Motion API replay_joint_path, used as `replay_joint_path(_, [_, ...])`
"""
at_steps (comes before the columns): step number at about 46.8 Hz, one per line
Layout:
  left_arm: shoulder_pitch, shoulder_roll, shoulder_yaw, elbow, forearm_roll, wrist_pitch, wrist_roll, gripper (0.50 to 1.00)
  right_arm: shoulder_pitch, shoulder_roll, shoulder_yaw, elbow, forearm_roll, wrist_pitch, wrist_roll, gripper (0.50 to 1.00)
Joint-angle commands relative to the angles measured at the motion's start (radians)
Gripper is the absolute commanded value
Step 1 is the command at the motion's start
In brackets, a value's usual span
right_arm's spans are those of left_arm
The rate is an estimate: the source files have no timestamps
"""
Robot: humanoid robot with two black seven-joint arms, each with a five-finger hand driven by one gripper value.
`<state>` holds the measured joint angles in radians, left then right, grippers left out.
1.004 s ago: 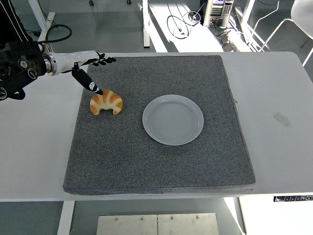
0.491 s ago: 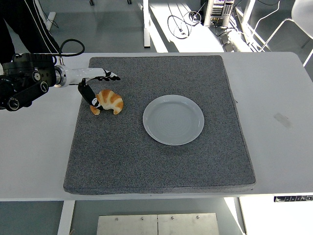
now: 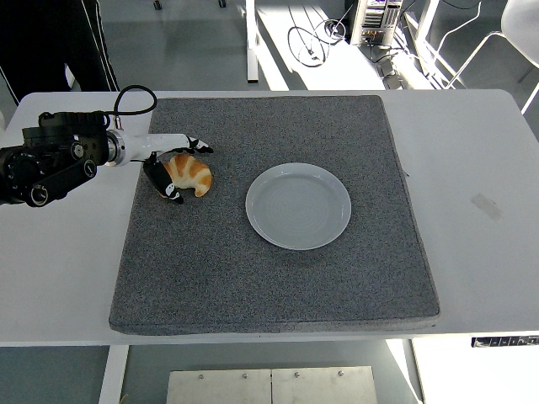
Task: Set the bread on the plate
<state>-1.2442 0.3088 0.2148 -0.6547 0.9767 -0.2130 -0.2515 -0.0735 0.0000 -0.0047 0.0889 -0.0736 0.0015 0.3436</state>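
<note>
A golden croissant-shaped bread [image 3: 194,175] lies on the left part of the grey mat [image 3: 278,278]. My left hand [image 3: 187,172] reaches in from the left and straddles the bread: its thumb [image 3: 165,186] lies against the bread's near-left end, and the other fingers [image 3: 195,147] stretch out along the far side. The hand is open around the bread, which still rests on the mat. The round white plate [image 3: 298,205] sits bare at the mat's centre, a short way right of the bread. No right arm shows.
The mat covers the middle of the white table [image 3: 480,185]. A person's dark trouser legs [image 3: 50,50] stand beyond the table's far left corner. A black cable [image 3: 135,93] loops over my left wrist.
My left hand has moved toward me and lower, from above and left of the bread to around it. The thumb has come down beside its near-left end. The bread and plate stay put.
</note>
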Motion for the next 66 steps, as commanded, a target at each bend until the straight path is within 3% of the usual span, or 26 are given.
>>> replay_joint_path(1, [0.006, 0.000, 0.000, 0.001, 0.000, 0.003, 0.000, 0.969, 0.000, 0.000, 0.000, 0.000, 0.000, 0.000, 0.000, 1.000])
replay_joint_path(5, [0.006, 0.000, 0.000, 0.001, 0.000, 0.012, -0.002, 0.919, 0.000, 0.000, 0.000, 0.000, 0.000, 0.000, 0.000, 1.000])
replay_joint_path(7, [0.008, -0.002, 0.001, 0.001, 0.007, 0.030, -0.002, 0.862, 0.000, 0.000, 0.000, 0.000, 0.000, 0.000, 0.000, 1.000])
replay_joint_path(12, [0.014, -0.011, 0.001, 0.001, 0.072, 0.089, -0.005, 0.824, 0.001, 0.000, 0.000, -0.001, 0.000, 0.000, 0.000, 1.000])
replay_joint_path(17, [0.020, -0.016, 0.001, 0.001, 0.116, 0.136, -0.006, 0.671, 0.001, 0.000, 0.000, -0.001, 0.000, 0.000, 0.000, 1.000])
replay_joint_path(20, [0.019, -0.016, 0.001, 0.001, 0.117, 0.139, -0.006, 0.607, 0.001, 0.000, 0.000, -0.001, 0.000, 0.000, 0.000, 1.000])
replay_joint_path(22, [0.019, -0.016, 0.001, 0.001, 0.119, 0.139, -0.006, 0.503, 0.001, 0.000, 0.000, 0.000, 0.000, 0.000, 0.000, 1.000])
replay_joint_path(35, [0.000, -0.016, 0.000, -0.002, 0.112, 0.130, -0.026, 0.500, 0.001, 0.000, 0.000, 0.000, 0.000, 0.000, 0.000, 1.000])
replay_joint_path(44, [-0.096, -0.011, -0.011, -0.003, 0.093, 0.122, -0.032, 0.500, 0.001, 0.000, 0.000, 0.000, 0.000, 0.000, 0.000, 1.000])
replay_joint_path(54, [-0.230, -0.016, -0.012, -0.005, 0.036, 0.014, -0.075, 0.500, 0.001, 0.000, 0.000, 0.000, 0.000, 0.000, 0.000, 1.000])
replay_joint_path(62, [-0.267, -0.022, -0.014, -0.016, 0.030, -0.023, -0.078, 0.500, 0.001, 0.000, 0.002, 0.000, 0.000, 0.000, 0.000, 1.000])
replay_joint_path(66, [-0.267, -0.074, -0.015, -0.016, 0.028, -0.028, -0.086, 0.500, 0.001, 0.000, 0.000, 0.000, 0.000, 0.000, 0.000, 1.000])
